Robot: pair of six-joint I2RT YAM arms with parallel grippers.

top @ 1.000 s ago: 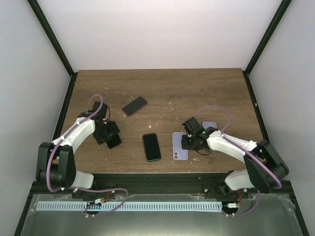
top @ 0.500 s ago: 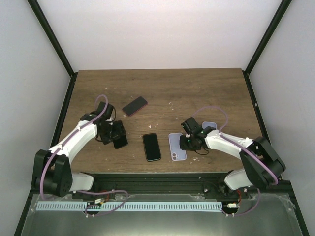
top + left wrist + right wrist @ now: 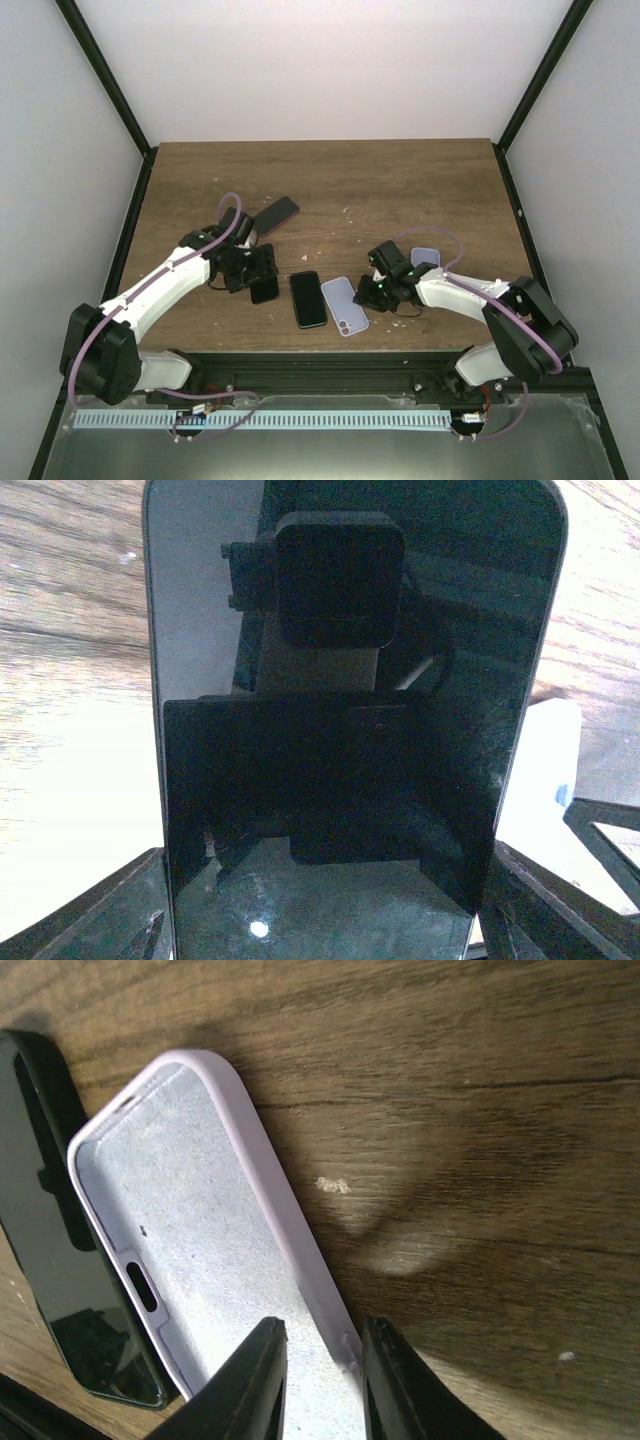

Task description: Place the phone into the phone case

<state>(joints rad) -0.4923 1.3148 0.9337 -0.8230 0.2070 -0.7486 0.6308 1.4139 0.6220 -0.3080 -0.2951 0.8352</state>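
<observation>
From the top camera you look down from above and behind the arms, facing out over the whole wooden table (image 3: 400,190) from well back, with the arm bases along the bottom edge. Your left wrist camera sits so close to a black phone (image 3: 350,730) that the screen fills the middle of the frame (it mirrors the camera itself). Your right wrist camera looks steeply down past its own fingers (image 3: 250,1390) at close range. Its lilac case (image 3: 180,1220) and second phone (image 3: 45,1220) also appear in the top view.
</observation>
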